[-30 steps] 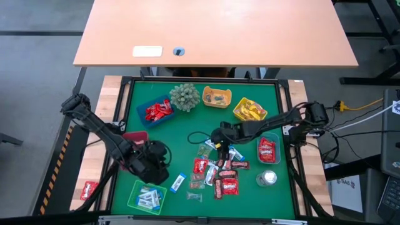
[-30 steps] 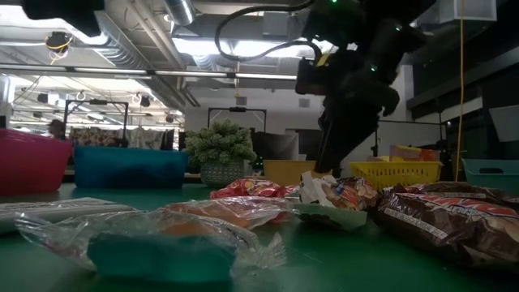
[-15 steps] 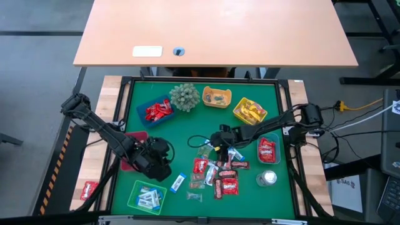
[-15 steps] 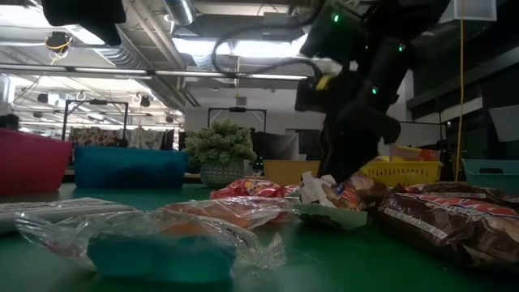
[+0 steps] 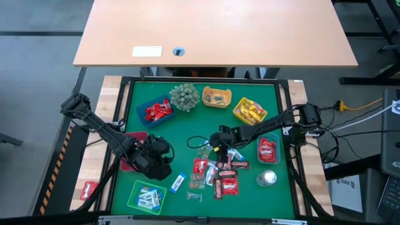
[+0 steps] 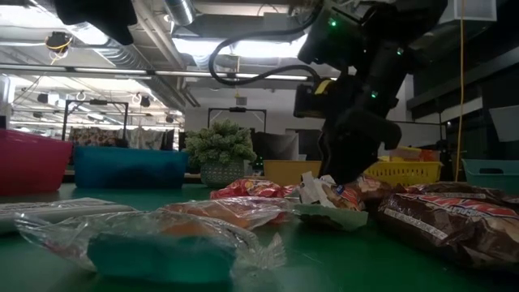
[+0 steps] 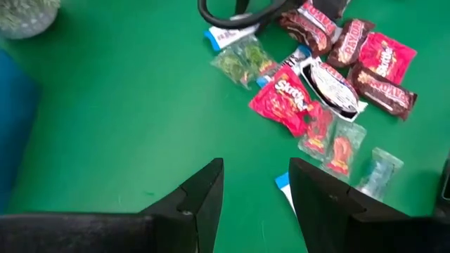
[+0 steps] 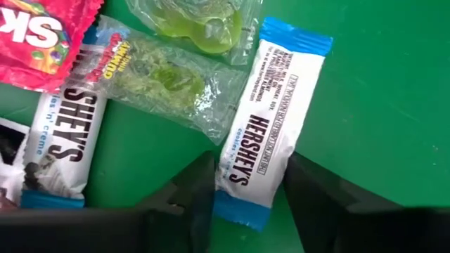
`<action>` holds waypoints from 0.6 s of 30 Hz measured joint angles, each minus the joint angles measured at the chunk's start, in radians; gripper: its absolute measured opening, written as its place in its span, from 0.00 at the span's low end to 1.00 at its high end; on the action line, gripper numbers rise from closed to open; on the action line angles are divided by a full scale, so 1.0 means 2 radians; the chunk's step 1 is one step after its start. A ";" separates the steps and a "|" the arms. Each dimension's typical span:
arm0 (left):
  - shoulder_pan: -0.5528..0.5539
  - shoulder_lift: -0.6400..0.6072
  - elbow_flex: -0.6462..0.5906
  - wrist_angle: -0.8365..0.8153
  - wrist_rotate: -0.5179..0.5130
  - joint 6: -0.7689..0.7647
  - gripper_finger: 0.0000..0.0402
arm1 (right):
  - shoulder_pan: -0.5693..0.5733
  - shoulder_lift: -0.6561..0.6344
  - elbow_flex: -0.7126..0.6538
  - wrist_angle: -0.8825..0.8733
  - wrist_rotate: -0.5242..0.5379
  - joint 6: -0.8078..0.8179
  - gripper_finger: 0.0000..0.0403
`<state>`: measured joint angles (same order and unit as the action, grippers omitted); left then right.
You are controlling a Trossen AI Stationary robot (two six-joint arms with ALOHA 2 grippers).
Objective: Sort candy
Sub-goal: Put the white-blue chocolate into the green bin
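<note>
The candy [image 5: 219,174] lies as a loose pile of small wrapped packets on the green mat [image 5: 187,128]. My right gripper [image 5: 220,148] is down at the pile's far edge, closing on a white bar with blue ends [image 8: 271,112]. A second white bar [image 8: 63,140] and clear packets of green sweets [image 8: 158,81] lie beside it. My left gripper [image 7: 256,204] hangs open above bare mat left of the pile, with nothing between its fingers. My right gripper has the white bar's two long edges between its two fingers, close to one blue end [image 8: 242,190]. The fingers [image 8: 190,193] come down steeply from above and lie across the bar. The bar lies flat on the mat.
Trays ring the mat: blue with red packets [image 5: 156,110], two yellow ones [image 5: 217,97] [image 5: 250,110], clear [image 5: 269,150], green [image 5: 147,197], and pink [image 5: 134,136] under the left arm. A spiky plant ball [image 5: 184,97] stands at the back. A clear cup [image 5: 267,178] stands right of the pile.
My right gripper has sunk onto the far edge of the candy pile, still pointing steeply down. The packets around it lie as before.
</note>
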<state>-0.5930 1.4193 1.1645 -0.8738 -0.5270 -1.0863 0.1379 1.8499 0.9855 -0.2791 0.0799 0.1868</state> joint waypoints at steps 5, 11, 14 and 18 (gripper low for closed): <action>0.000 0.000 0.000 0.000 -0.007 0.004 0.37 | 0.000 -0.003 0.000 -0.003 0.000 -0.001 0.28; 0.000 0.000 0.000 0.013 -0.015 0.059 0.37 | 0.000 -0.023 -0.002 -0.009 0.002 -0.006 0.29; 0.000 0.000 0.000 0.031 -0.036 0.097 0.37 | -0.001 -0.037 -0.004 -0.021 0.004 -0.006 0.32; 0.000 0.000 0.000 0.055 -0.058 0.148 0.37 | -0.001 -0.057 -0.003 -0.024 0.005 -0.006 0.33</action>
<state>-0.5930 1.4193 1.1645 -0.7647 -0.6440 -0.7899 0.1364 1.7352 0.9787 -0.3272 0.0895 0.1741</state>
